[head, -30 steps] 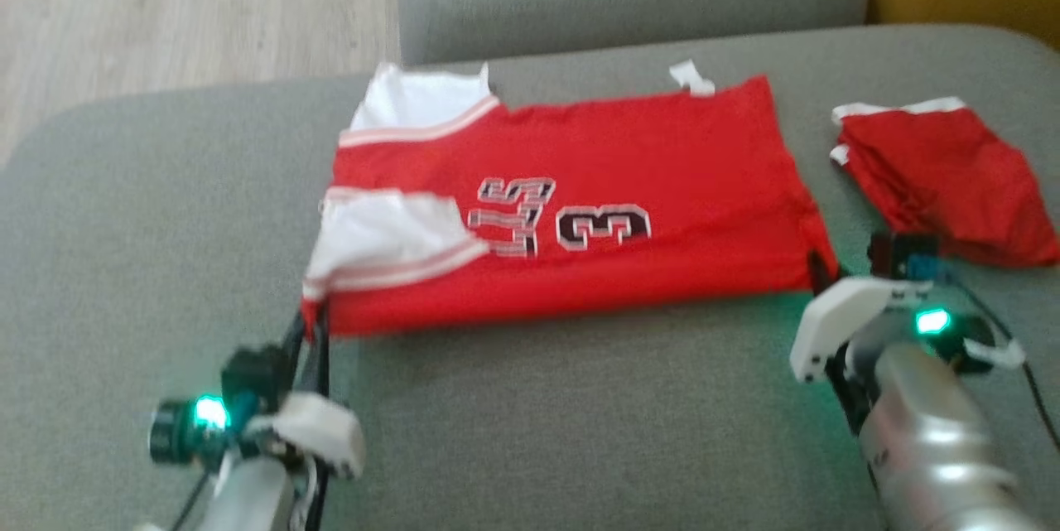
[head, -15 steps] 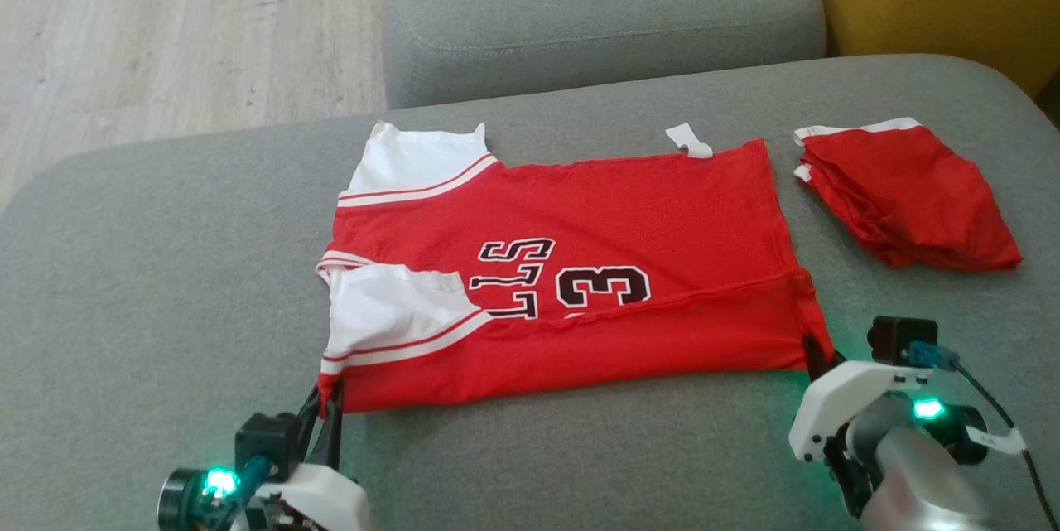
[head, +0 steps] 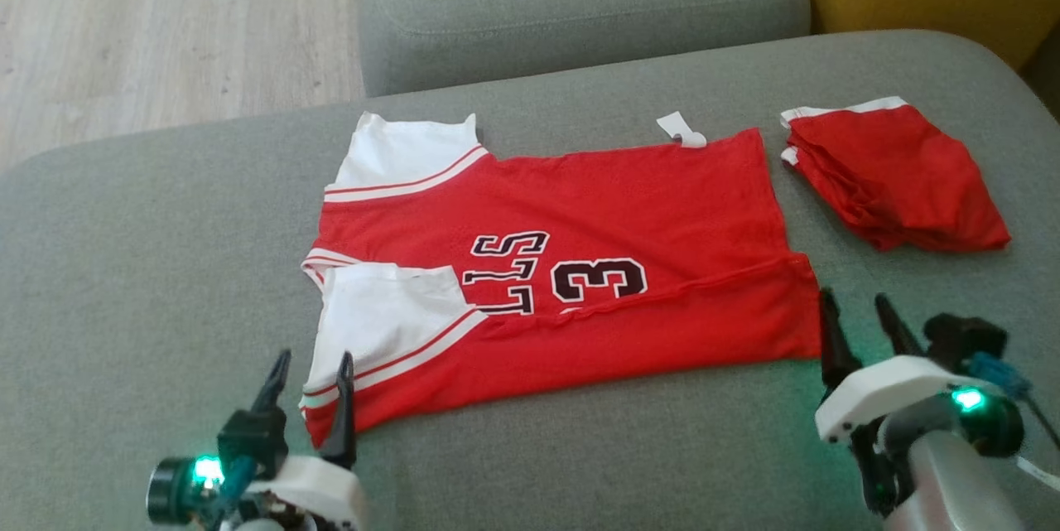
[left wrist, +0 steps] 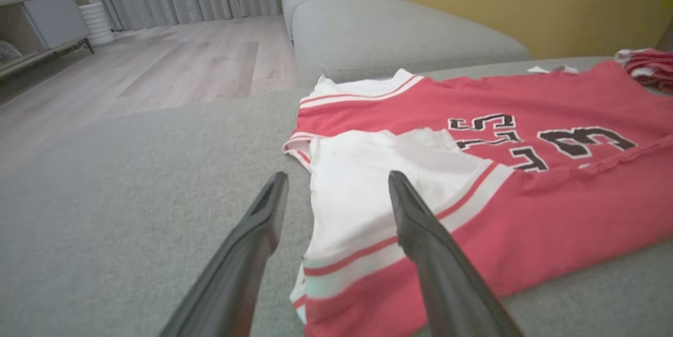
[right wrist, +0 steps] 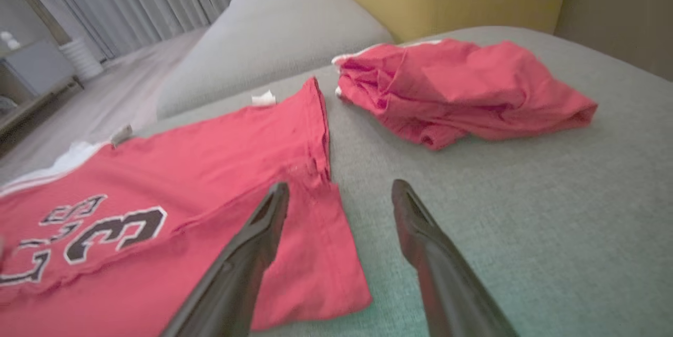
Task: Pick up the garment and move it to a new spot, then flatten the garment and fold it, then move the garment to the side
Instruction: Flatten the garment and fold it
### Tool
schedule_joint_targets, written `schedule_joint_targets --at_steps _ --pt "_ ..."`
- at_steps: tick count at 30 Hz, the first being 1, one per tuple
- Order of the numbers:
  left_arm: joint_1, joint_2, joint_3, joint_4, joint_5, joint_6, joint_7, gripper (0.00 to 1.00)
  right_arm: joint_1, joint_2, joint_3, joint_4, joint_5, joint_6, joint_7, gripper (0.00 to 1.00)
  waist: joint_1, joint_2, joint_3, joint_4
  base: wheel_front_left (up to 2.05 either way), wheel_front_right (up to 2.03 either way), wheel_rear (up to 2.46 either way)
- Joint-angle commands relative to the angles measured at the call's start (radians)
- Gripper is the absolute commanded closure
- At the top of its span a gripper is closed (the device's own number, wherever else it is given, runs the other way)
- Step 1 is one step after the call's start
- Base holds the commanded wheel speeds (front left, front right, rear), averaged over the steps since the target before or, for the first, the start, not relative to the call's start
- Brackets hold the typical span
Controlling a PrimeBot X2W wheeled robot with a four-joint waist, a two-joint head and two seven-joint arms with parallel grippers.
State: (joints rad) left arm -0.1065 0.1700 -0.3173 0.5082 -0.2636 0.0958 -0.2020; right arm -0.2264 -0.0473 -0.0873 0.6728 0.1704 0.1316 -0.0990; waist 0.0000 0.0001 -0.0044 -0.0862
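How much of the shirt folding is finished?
Done: the red jersey lies spread flat on the grey cushion, with its near edge folded up to the number. In hand: nothing. The left gripper and right gripper stand open at its near corners. Left: more folds, then moving it to the side.

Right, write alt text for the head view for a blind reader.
A red jersey with white sleeves lies on a grey sofa, its near edge folded over. The left tool and right tool stand open at its near corners. A second red garment lies to its right.
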Motion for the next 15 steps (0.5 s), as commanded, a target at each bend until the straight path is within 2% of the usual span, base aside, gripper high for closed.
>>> schedule_joint_targets --at_steps 1,8,15 --pt "-0.064 0.013 0.044 -0.04 -0.004 0.007 -0.021 0.0 -0.019 -0.003 0.033 -0.059 0.028 -0.001 -0.023 0.0 0.0 -0.0001 0.006 -0.004 0.0 0.0 0.0" --pt "-0.099 0.014 0.071 -0.124 0.005 0.012 -0.057 0.0 0.026 -0.003 0.076 -0.219 0.076 -0.001 -0.086 0.0 0.0 -0.0001 0.041 -0.02 0.0 0.0 0.0" --pt "-0.214 0.055 0.078 -0.188 0.02 -0.042 -0.057 0.0 0.016 -0.003 0.094 -0.317 0.105 -0.001 -0.112 0.0 0.0 -0.0001 0.104 -0.057 0.0 0.0 0.0"
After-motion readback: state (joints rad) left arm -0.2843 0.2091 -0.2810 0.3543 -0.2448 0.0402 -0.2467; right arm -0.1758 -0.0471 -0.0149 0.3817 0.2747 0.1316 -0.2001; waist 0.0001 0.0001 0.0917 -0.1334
